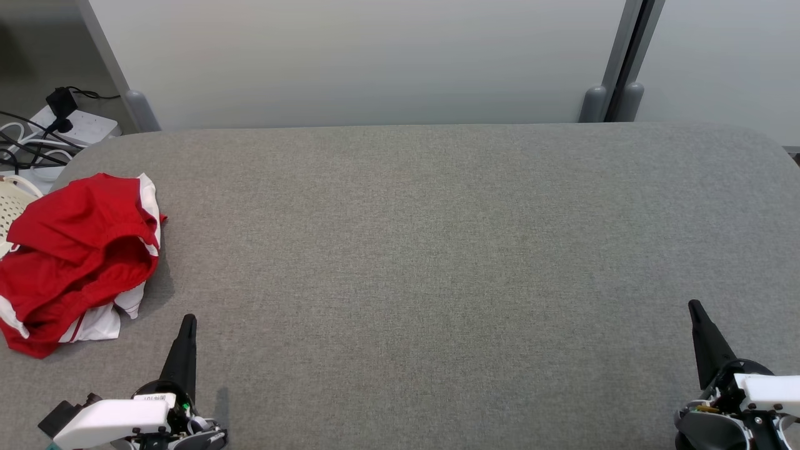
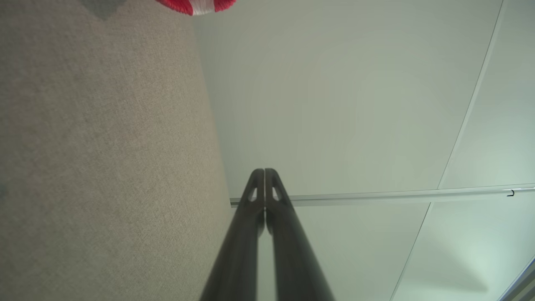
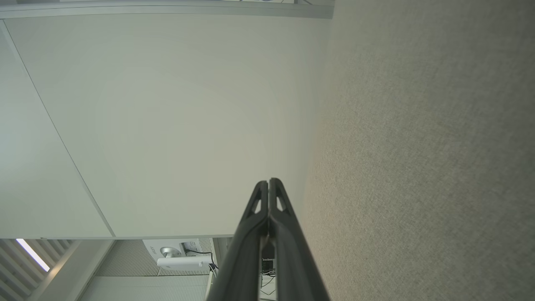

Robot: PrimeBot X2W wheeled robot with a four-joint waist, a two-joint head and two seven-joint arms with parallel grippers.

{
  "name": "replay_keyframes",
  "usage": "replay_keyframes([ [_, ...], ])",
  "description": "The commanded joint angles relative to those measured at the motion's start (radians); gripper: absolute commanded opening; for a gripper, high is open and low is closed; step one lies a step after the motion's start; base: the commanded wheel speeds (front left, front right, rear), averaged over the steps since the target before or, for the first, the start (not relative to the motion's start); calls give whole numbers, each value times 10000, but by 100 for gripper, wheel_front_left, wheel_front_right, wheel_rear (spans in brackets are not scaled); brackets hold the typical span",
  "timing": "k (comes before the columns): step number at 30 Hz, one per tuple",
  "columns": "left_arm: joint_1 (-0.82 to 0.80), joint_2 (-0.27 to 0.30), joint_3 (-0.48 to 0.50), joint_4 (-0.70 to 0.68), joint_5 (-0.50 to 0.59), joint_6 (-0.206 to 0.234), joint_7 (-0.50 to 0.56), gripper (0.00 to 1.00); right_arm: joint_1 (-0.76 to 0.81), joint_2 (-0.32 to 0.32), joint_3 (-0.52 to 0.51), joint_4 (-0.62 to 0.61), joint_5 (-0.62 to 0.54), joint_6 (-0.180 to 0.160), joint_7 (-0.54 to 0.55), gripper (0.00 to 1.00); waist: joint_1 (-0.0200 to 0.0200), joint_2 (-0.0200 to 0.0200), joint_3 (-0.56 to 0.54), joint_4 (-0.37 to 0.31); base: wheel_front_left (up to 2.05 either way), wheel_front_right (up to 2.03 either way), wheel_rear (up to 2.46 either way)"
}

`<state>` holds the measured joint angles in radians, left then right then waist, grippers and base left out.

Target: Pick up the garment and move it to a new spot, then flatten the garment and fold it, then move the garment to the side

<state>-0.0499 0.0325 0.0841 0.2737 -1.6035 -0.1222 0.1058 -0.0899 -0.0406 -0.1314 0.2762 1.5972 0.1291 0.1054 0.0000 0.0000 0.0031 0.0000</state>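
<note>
**Item:** garment [image 1: 78, 256], red with white trim. It lies crumpled in a heap at the table's [image 1: 437, 250] left side, touching a pale basket [image 1: 11, 201]. You cannot tell whether any of it hangs over the rim.

**Handling (judged):** soft, light and limp. Expect it to sag and trail when lifted, and layers may rise together.

**Hold:** take the white-trimmed hem nearest your left gripper [image 1: 188, 321], pinching an edge rather than the whole heap.

**Tools:** the left gripper has its fingers pressed together and holds nothing, near the garment's front corner. The right gripper [image 1: 693, 307] is likewise closed and empty, well apart at the far right. You must spread the fingers before any grasp.

**Room:** the grey cloth top is bare across the middle and right, ample for spreading flat.

**Edges:** the left rim is close by the heap. A power strip [image 1: 84, 125] and cables lie beyond the far-left corner. A wall panel [image 1: 375, 62] stands behind the far edge.
</note>
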Motion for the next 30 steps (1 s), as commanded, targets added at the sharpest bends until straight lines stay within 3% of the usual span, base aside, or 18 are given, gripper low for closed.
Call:
replay_keyframes([
  [1, -580, 177, 293, -289, -55, -85, 71, 0, -180, -96, 181, -315, 118, 16, 75, 0, 0, 0, 0, 0, 0, 0, 0],
  [29, -580, 177, 293, -289, -55, -85, 71, 0, -180, -96, 181, -315, 118, 16, 75, 0, 0, 0, 0, 0, 0, 0, 0],
  [30, -2, 0, 1, -1, 1, 0, -1, 100, -2, 0, 1, -2, -1, 0, 0, 100, 0, 0, 0, 0, 0, 0, 0],
])
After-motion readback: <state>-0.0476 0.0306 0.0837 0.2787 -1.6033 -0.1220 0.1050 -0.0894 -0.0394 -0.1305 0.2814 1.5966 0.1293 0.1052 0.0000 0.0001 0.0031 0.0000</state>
